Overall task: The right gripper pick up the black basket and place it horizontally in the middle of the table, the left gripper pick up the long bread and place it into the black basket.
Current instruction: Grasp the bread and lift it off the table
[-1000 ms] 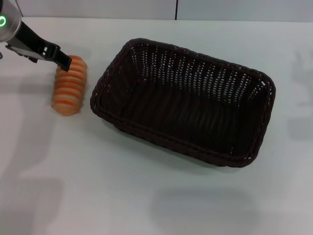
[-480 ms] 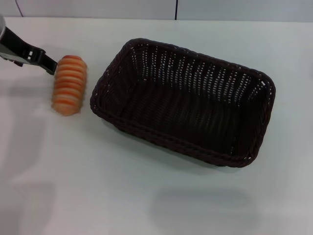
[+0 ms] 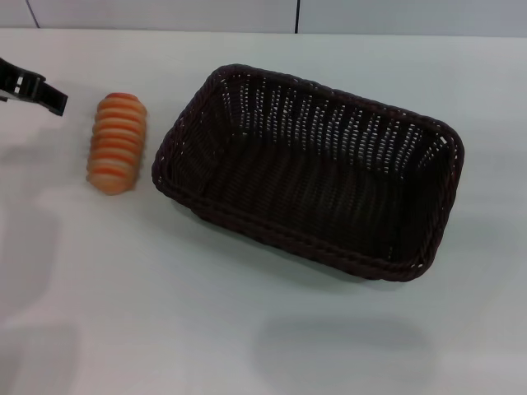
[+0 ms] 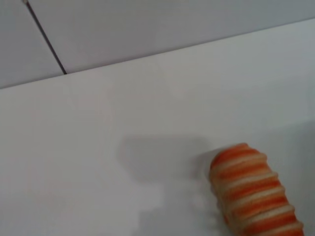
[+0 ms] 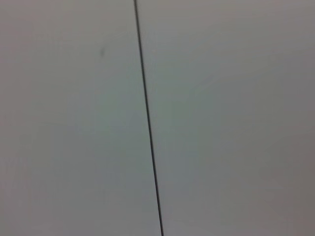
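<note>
The left arm is at work here, and it has drawn back: a second ago the left gripper [image 3: 37, 92] had its dark tip right at the far end of the bread [image 3: 118, 142], half a second ago it was just beside that end, and now only the tip shows at the left edge of the head view, apart from the bread with bare table [image 3: 206, 329] between them. The bread has not shifted through any of this; it lies on the table just left of the basket [image 3: 313, 177], close to the rim but not touching it, its long axis running away from the robot. That suggests the approach did not end in a grasp, so the second half of the task is still open. The first half looks done: the basket sits about mid-table, empty, its long side running across at a slight angle. Too little of the left gripper is visible to say whether its jaws are wide or narrow, and the left wrist view shows none of its fingers, only one end of the bread [image 4: 253, 191] low in the frame with its shadow beside it. The right gripper is out of sight in every view; its wrist camera faces only a pale wall with a thin dark seam, and it is still moving, clear of the basket. The next move probably calls for the left gripper to return to the bread and close across its short width.
</note>
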### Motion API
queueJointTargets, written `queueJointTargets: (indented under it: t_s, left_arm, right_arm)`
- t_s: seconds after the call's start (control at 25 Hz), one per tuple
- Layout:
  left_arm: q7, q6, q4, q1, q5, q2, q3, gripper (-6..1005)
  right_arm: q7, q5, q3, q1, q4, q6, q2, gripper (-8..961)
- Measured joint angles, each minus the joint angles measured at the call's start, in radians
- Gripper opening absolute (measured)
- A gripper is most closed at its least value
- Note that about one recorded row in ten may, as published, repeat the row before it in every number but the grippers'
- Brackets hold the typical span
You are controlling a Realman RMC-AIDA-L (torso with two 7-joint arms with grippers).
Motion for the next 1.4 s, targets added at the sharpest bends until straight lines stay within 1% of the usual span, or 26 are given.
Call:
queueJointTargets:
  t_s: [0.36,0.4,0.48,0.52,0.56,0.64,0.76,0.84,0.92,0.96,1.24,1.4]
  left_arm:
    - [0.019,-0.008,0.026,-0.015,-0.001,0.001,-0.003,812]
    - [0.034,-0.006,0.066,-0.046,-0.002,-0.010,0.001,812]
    - [0.035,0.002,0.079,-0.055,-0.002,-0.012,0.001,812]
    - [0.035,0.002,0.079,-0.055,-0.002,-0.012,0.001,812]
    - [0.042,0.012,0.123,-0.079,-0.002,-0.014,-0.002,812]
    - [0.049,0.018,0.163,-0.100,-0.002,-0.015,-0.002,812]
    - [0.052,0.024,0.189,-0.112,-0.002,-0.015,-0.002,812]
    - [0.057,0.048,0.244,-0.138,-0.001,-0.015,-0.002,812]
    - [0.058,0.061,0.265,-0.148,-0.001,-0.015,-0.002,812]
    - [0.058,0.084,0.298,-0.159,-0.001,-0.015,-0.002,812]
    - [0.059,0.135,0.378,-0.167,-0.001,-0.011,-0.004,812]
    - [0.060,0.151,0.409,-0.169,-0.002,-0.013,-0.004,812]
  right_arm:
    - [-0.006,-0.006,-0.014,-0.007,-0.001,0.006,0.000,332]
    - [-0.007,-0.006,-0.012,-0.007,-0.016,0.004,0.000,332]
    - [-0.007,-0.007,-0.010,-0.007,-0.022,0.003,0.000,332]
    - [-0.007,-0.007,-0.009,-0.007,-0.025,0.002,0.000,332]
    - [-0.007,-0.008,-0.008,-0.007,-0.028,0.002,0.000,332]
    - [-0.008,-0.009,-0.009,-0.007,-0.029,0.002,-0.001,332]
    - [-0.011,-0.016,-0.018,-0.007,-0.025,0.001,-0.001,332]
    - [-0.013,-0.031,-0.028,-0.007,-0.019,0.002,-0.001,332]
    - [-0.013,-0.044,-0.034,-0.007,-0.016,0.001,-0.001,332]
    - [-0.013,-0.046,-0.036,-0.006,-0.016,0.001,-0.001,332]
    - [-0.014,-0.048,-0.041,0.001,-0.007,0.000,-0.003,332]
    - [-0.022,-0.049,-0.050,0.009,-0.004,0.000,-0.005,332]
